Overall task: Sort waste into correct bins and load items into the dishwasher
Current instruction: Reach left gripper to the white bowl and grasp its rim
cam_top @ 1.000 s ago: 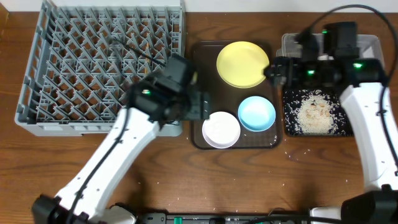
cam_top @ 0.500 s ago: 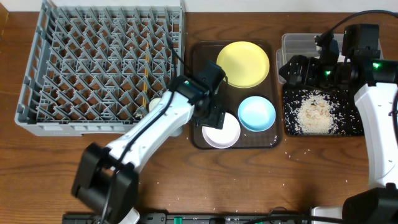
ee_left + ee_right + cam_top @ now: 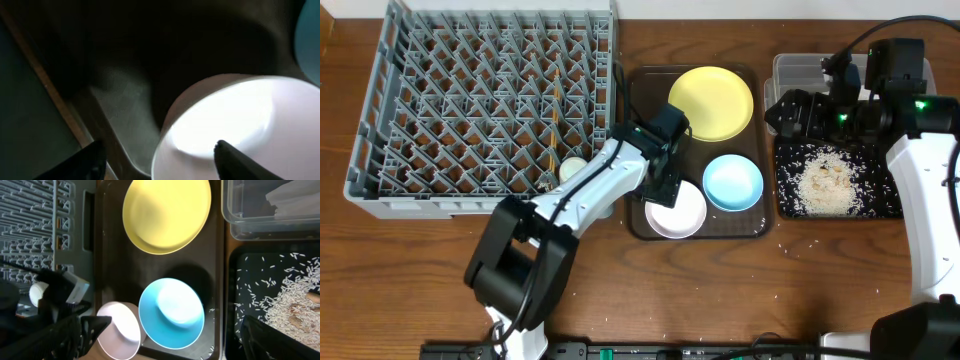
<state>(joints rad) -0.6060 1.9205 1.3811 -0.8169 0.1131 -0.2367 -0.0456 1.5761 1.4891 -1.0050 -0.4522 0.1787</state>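
Note:
The white bowl [image 3: 680, 210] sits at the front left of the brown tray [image 3: 642, 120]. My left gripper [image 3: 662, 190] is open and straddles its left rim. One fingertip [image 3: 235, 159] is inside the white bowl [image 3: 240, 120], the other [image 3: 89, 161] outside with a gap to the wall. The light blue bowl [image 3: 732, 182] and yellow plate [image 3: 710, 102] share the tray. A small white cup [image 3: 572, 168] lies in the grey dish rack [image 3: 470, 100]. My right gripper [image 3: 778, 112] hangs open and empty above the tray's right edge. Rice fills the black tray [image 3: 790, 205].
The clear tub [image 3: 790, 68] stands behind the black tray, partly under my right arm. In the right wrist view something white and crumpled [image 3: 295, 200] lies in the clear tub [image 3: 235, 210]. Rice grains are scattered on the wooden table in front of the tray.
My left arm swung from the rack's corner over to the tray and came down on the white bowl's rim, its jaws narrowing. My right gripper drew back to the right, off the yellow plate.

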